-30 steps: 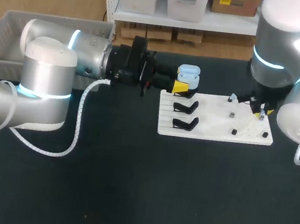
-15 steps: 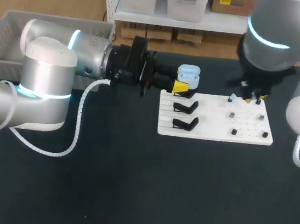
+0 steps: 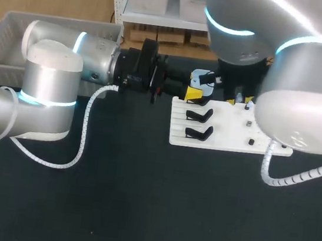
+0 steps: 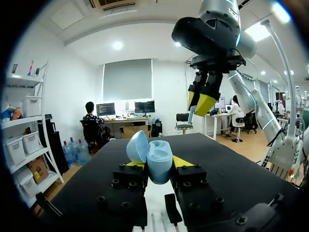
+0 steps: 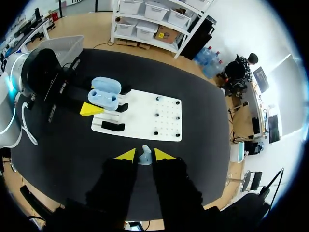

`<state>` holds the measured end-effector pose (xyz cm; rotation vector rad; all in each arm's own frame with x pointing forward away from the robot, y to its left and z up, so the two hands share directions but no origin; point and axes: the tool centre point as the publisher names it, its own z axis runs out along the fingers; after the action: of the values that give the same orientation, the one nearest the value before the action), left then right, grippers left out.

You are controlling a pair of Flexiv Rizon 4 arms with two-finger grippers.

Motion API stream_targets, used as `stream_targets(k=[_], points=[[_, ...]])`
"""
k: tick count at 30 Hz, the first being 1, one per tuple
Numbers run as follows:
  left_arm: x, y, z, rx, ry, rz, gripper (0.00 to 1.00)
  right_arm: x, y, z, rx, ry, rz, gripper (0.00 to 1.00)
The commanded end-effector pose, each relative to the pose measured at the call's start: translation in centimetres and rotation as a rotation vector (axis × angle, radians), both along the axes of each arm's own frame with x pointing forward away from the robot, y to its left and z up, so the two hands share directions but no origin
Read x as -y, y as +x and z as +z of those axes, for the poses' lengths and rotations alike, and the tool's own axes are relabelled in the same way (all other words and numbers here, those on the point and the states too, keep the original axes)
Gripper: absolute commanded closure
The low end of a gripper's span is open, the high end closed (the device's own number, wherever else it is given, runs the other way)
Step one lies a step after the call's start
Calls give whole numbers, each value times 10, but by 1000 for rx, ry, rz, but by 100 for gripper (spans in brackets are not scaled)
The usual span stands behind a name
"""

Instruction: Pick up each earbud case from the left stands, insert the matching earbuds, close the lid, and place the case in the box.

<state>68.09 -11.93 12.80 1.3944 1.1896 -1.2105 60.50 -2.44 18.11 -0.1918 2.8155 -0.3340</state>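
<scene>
Your left gripper (image 4: 158,166) pinches the open case (image 4: 160,155) from both sides, lid tipped back, just off the board's (image 3: 230,138) far left corner. Your right gripper (image 5: 144,154) is clamped on a pale blue earbud (image 5: 144,158), raised above the board's far edge. Three black stands (image 3: 199,131) sit at the board's left side, and small pegs (image 3: 248,124) at its right.
</scene>
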Motion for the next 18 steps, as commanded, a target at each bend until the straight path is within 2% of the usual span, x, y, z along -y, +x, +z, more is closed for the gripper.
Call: stream_targets(k=[1, 12, 18], points=[[0, -1, -1, 3, -4, 4, 100, -2, 1, -1, 0, -5, -3, 100], [0, -1, -1, 3, -4, 4, 100, -2, 1, -1, 0, -5, -3, 100], [0, -1, -1, 3, -4, 4, 100, -25, 16, 8, 32, 26, -97, 100]])
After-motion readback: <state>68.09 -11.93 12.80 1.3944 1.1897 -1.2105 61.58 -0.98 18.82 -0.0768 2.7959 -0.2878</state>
